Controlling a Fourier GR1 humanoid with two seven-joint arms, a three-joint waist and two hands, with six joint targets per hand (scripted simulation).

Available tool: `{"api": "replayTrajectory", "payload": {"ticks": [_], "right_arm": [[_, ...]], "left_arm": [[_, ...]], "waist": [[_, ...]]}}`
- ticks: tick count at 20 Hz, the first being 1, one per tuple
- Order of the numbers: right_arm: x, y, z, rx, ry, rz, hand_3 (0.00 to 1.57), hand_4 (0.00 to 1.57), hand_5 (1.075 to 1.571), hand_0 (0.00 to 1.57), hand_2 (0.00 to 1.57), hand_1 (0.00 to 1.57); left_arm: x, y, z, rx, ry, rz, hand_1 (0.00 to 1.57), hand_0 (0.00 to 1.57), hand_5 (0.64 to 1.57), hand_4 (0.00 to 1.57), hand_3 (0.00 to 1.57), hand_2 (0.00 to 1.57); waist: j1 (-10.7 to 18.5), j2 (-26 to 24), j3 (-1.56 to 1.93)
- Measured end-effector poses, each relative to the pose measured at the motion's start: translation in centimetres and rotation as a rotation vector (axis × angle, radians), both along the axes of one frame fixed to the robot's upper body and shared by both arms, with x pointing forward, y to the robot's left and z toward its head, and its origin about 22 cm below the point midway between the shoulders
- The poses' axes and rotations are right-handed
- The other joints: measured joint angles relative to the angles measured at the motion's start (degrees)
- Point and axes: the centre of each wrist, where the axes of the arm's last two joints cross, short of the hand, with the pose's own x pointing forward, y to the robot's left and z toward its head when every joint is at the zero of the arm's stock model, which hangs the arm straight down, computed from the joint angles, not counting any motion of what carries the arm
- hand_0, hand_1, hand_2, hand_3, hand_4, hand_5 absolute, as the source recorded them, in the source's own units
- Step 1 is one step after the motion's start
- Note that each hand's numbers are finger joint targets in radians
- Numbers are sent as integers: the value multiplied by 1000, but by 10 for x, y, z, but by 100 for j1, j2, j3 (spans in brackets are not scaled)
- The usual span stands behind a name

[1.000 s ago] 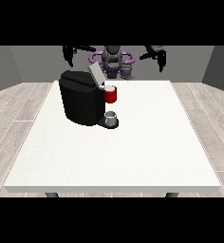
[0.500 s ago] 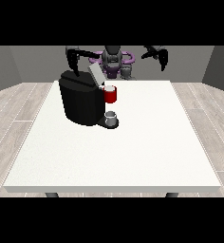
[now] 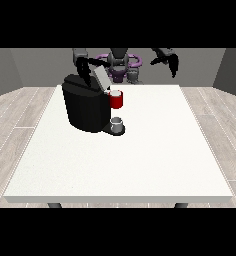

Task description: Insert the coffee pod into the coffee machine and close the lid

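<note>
Coffee machine (image 3: 86,107), black, left of table (image 3: 155,150) centre: lid (image 3: 100,78) tilted open, pod not discernible; hand at the view's left (image 3: 83,70) just above lid, finger state indeterminate; hand at the view's right (image 3: 172,62) well apart, fingers relaxed; judged step: closing, requiring downward press.

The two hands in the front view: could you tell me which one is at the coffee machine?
The hand at the view's left: it hangs just above the black coffee machine, beside its raised lid. The hand at the view's right is off over the table's far edge.
</note>
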Motion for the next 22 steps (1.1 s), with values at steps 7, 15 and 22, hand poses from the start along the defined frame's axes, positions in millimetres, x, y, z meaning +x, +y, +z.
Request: {"api": "replayTrajectory", "payload": {"ticks": [7,15,22], "right_arm": [[14,16,23,-30,-40,23,0,200,1571,0,0,0],[25,26,46,-103,-43,21,0,0,1571,0,0,0],[29,26,62,-154,-43,-16,0,0,1571,0,0,0]], "left_arm": [[-2,8,2,27,-21,21,0,0,1571,360,0,0],[3,0,10,33,-26,-3,0,0,1571,330,0,0],[6,-5,13,36,-34,-26,0,0,1571,331,0,0]], "waist": [[-8,227,8],[103,380,51],[244,493,85]]}}
